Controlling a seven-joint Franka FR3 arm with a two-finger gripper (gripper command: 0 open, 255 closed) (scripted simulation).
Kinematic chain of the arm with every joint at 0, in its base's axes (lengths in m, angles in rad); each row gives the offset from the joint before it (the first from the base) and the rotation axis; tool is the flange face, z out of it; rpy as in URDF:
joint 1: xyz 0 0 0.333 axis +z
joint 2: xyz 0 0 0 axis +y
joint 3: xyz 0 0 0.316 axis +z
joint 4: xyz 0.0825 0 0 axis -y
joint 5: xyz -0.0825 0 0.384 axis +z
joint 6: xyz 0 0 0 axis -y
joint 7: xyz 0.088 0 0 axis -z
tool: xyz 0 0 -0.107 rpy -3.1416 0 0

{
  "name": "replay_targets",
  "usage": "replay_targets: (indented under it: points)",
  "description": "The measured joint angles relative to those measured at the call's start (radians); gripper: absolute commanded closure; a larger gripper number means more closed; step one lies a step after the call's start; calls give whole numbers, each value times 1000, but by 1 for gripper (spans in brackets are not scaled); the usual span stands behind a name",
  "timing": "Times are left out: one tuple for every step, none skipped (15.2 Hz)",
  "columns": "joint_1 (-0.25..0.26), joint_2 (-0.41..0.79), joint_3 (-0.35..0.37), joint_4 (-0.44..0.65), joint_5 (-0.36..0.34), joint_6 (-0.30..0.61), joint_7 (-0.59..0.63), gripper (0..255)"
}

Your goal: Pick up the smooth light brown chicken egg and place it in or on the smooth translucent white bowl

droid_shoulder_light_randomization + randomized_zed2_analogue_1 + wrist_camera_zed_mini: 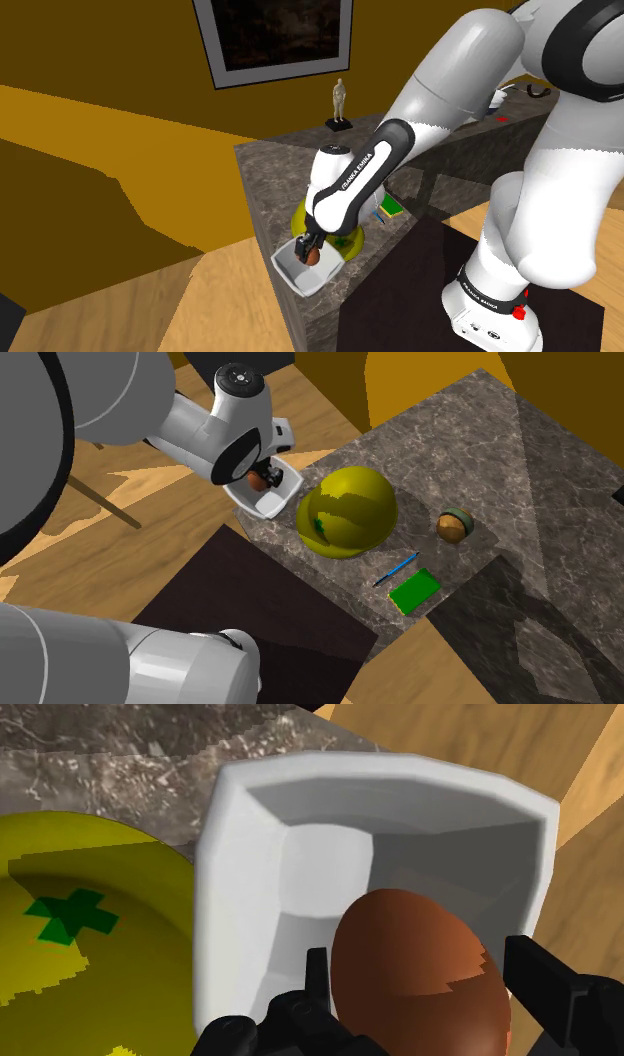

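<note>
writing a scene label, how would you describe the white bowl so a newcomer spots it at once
Start at the dark marbled counter; at its corner, beside the big yellow dome, sits the white bowl. It is the one white, square-walled open container there, and the gripper holds a brown egg just over it.

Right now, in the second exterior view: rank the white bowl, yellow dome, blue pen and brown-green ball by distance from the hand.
1. White bowl: right under the hand, which holds the egg.
2. Yellow dome: beside the bowl, to the view's right.
3. Blue pen: beyond the dome, lower right.
4. Brown-green ball: farthest, out to the right.
</note>
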Motion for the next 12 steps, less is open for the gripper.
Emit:
replay_targets:
  points:
    - [3, 18, 5, 2, 17, 16, -11, 255]
    - [2, 25, 6, 2, 26, 23, -21, 255]
    - [2, 30, 7, 2, 32, 28, -27, 255]
    - [1, 32, 7, 1, 35, 30, -29, 255]
    - [1, 33, 7, 2, 36, 30, -31, 255]
    - [1, 33, 7, 2, 36, 31, -31, 255]
    - [1, 33, 7, 2, 37, 31, -32, 255]
    - [1, 33, 7, 1, 37, 31, -32, 0]
    - [1, 33, 7, 2, 37, 31, -32, 0]
    - [1, 33, 7, 2, 37, 31, -32, 0]
    - [1, 33, 7, 2, 37, 31, -32, 0]
    - [1, 33, 7, 2, 37, 31, -32, 0]
